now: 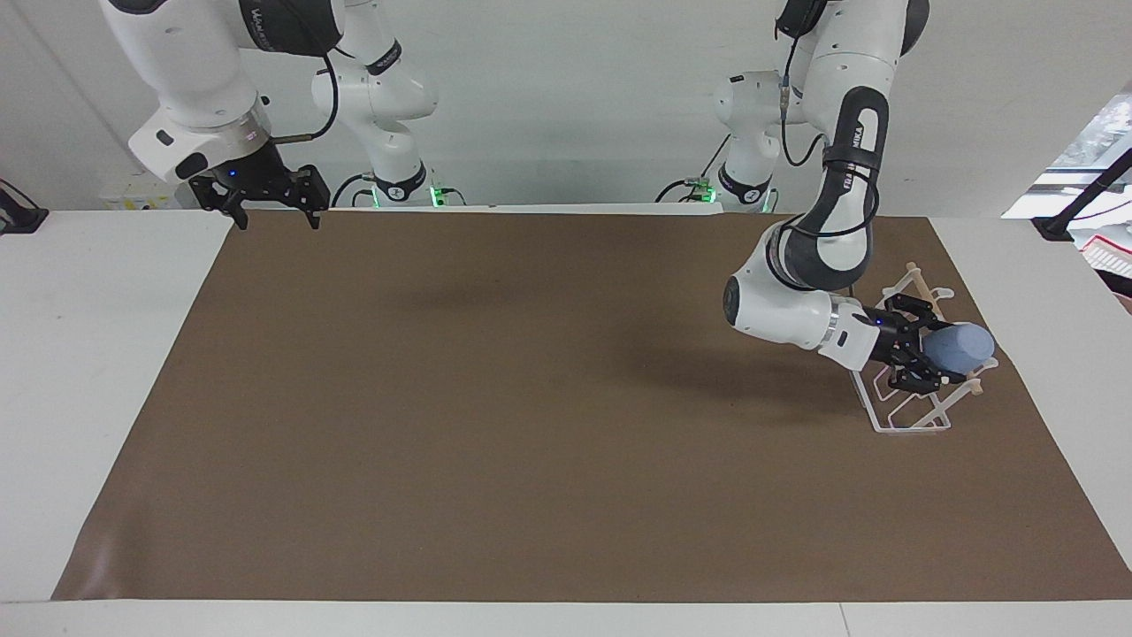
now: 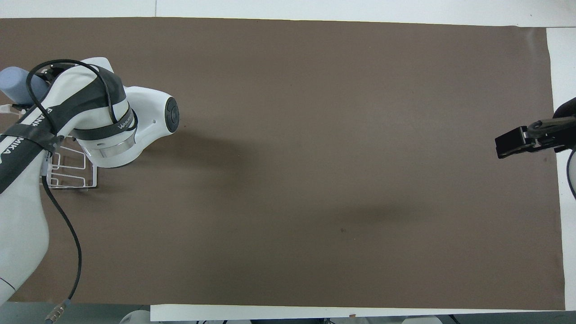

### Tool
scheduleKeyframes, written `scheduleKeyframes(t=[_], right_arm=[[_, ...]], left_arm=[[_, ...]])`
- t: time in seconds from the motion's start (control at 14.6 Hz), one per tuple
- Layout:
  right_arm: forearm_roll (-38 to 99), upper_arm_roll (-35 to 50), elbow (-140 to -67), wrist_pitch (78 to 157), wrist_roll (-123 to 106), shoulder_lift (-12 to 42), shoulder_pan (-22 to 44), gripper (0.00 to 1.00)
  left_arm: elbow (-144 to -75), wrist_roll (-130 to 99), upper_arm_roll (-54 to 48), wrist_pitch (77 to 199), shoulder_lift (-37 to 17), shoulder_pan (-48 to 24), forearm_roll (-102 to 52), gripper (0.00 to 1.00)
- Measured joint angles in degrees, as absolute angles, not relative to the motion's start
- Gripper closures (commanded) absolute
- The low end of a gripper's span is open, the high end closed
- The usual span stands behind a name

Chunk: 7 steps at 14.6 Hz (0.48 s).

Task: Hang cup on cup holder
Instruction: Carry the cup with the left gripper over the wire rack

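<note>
My left gripper (image 1: 924,356) is clamped on the cup (image 1: 962,346), held sideways over the cup holder (image 1: 902,416), its long axis pointing out toward the left arm's table end. Right gripper (image 1: 270,196) waits, fingers spread.

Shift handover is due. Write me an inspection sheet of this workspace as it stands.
Surface: brown mat covering a white table, lying flat.
Job's things: cup on its side in the left gripper, over the cup holder; holder stands at the left arm's end of the mat.
Clutter: nothing seen.
Grippers: left gripper shut on the cup; right gripper waits, jaws open, over the middle of the mat's right edge.
Cables: black cable hanging along the left arm.
Surroundings: white wall.
</note>
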<state>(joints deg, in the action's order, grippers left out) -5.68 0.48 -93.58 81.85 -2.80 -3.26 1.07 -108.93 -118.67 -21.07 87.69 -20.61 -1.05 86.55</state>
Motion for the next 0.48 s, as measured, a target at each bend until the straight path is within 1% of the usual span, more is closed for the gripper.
scheduleKeyframes(t=[0.07, 0.14, 0.21, 0.27, 0.48], right_arm=[[-5.7, 0.5, -93.5, 81.5, -2.8, -3.2, 1.1, 0.01], [-5.5, 0.5, -93.4, 81.1, -2.8, -3.2, 1.0, 0.01], [-5.1, 0.5, -93.4, 80.9, -2.8, -3.2, 1.0, 0.01], [-4.9, 0.5, -93.4, 80.8, -2.8, -3.2, 1.1, 0.01], [-4.7, 0.5, -93.4, 80.7, -2.8, -3.2, 1.2, 0.01]], left_arm=[[-109.0, -119.0, -21.1, 87.7, -20.7, -1.0, 86.6, 0.94], [-109.0, -119.1, -21.1, 87.7, -20.9, -1.0, 86.6, 0.58], [-109.0, -119.1, -21.1, 87.7, -20.9, -1.0, 86.5, 0.12], [-109.0, -119.1, -21.2, 87.7, -20.9, -1.0, 86.5, 0.00], [-108.9, -119.1, -21.4, 87.9, -20.9, -1.0, 86.0, 0.00]])
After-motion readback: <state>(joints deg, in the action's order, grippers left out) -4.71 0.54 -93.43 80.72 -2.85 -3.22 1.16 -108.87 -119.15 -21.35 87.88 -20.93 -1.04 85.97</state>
